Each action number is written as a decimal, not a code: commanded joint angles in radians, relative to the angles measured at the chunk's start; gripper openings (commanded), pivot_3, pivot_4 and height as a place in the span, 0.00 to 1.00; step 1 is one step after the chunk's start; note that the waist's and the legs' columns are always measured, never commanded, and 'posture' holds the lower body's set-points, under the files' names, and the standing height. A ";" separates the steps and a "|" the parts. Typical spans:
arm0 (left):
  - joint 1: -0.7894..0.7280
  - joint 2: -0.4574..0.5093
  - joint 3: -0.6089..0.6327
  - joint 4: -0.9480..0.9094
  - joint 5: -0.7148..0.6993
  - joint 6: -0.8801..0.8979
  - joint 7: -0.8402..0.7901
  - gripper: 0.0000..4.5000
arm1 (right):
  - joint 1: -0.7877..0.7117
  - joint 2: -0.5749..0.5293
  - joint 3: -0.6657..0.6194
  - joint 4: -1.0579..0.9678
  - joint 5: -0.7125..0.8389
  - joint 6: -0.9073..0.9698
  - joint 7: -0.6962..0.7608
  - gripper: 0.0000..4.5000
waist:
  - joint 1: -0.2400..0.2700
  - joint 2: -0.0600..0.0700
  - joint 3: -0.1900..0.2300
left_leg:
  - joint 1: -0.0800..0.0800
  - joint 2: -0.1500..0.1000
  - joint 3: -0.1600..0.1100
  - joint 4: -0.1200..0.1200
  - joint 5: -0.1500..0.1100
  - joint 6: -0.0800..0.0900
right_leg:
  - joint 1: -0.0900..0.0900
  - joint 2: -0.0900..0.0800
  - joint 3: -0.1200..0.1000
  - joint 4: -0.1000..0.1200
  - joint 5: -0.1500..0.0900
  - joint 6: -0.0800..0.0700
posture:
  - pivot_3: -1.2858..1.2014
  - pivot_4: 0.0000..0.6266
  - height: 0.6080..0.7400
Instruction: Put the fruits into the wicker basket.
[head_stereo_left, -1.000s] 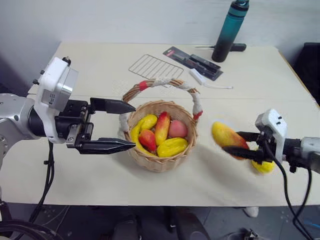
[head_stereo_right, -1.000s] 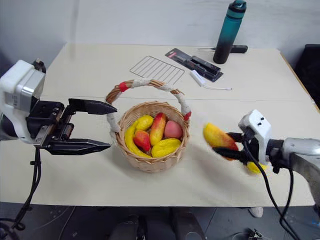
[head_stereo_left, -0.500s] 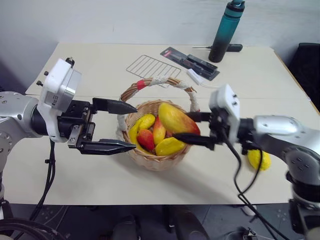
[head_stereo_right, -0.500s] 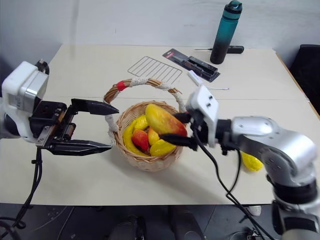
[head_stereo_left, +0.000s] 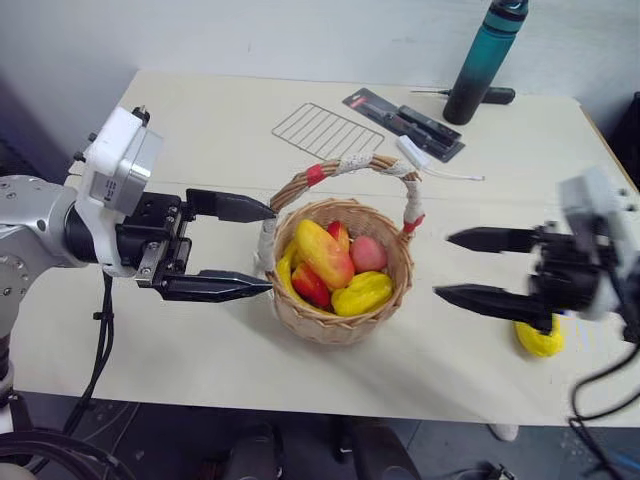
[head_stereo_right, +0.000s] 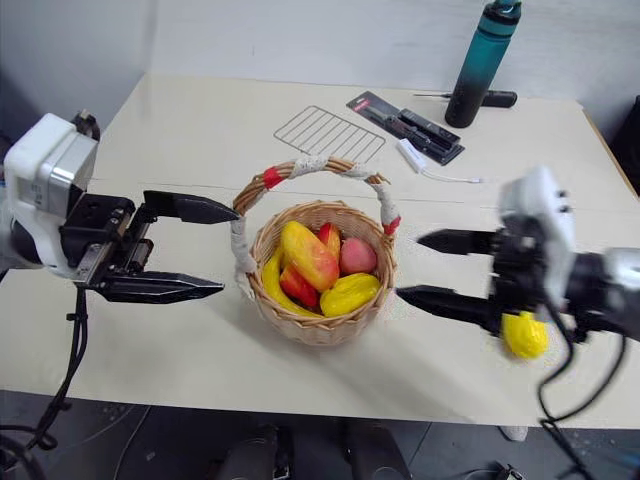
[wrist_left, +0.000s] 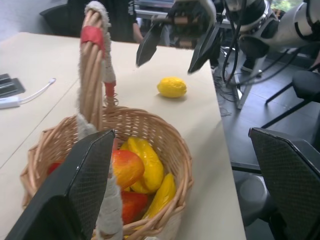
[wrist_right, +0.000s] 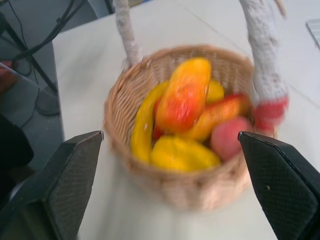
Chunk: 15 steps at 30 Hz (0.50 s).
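Behind the wicker basket (head_stereo_left: 345, 322): wire rack (head_stereo_left: 326, 130), bottle (head_stereo_left: 483, 62).

Table (head_stereo_left: 200, 130) – basket (head_stereo_left: 345, 320), lemon (head_stereo_left: 540, 338), rack (head_stereo_left: 325, 131), bottle (head_stereo_left: 485, 62).

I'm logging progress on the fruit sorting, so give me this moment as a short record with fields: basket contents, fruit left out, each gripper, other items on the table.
basket: wicker basket near the table's front edge, between the two grippers
in basket: mango on top of the other fruits
fruit left out: lemon on the table, beside the right gripper
left gripper: open, empty, fingers on either side of the handle's base
right gripper: open, empty, pointing at the basket
other items: wire rack, teal bottle, black packet
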 joint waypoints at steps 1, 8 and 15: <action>-0.026 -0.013 -0.001 0.004 0.005 -0.026 -0.025 1.00 | 0.293 -0.058 -0.247 0.032 -0.145 0.002 0.192 0.99 | 0.003 0.000 0.000 | 0.000 -0.001 0.000 0.000 0.000 0.002 | 0.001 0.000 0.001 0.000 0.000 0.000 | 0.52 0.24 1.00; -0.044 -0.037 -0.014 -0.001 -0.018 -0.016 -0.048 1.00 | 0.613 0.032 -0.240 0.130 -0.501 -0.261 0.141 0.99 | -0.005 -0.002 0.000 | 0.012 -0.001 -0.002 0.001 0.000 0.009 | 0.019 0.000 0.000 -0.011 0.005 0.006 | 0.52 0.24 1.00; -0.055 -0.053 -0.017 -0.018 -0.024 -0.012 -0.035 1.00 | 0.534 0.136 -0.090 0.251 -0.606 -0.302 -0.049 0.99 | -0.021 -0.001 0.000 | 0.014 -0.002 -0.002 -0.001 0.002 0.009 | 0.020 0.000 0.002 -0.011 0.006 0.004 | 0.52 0.24 1.00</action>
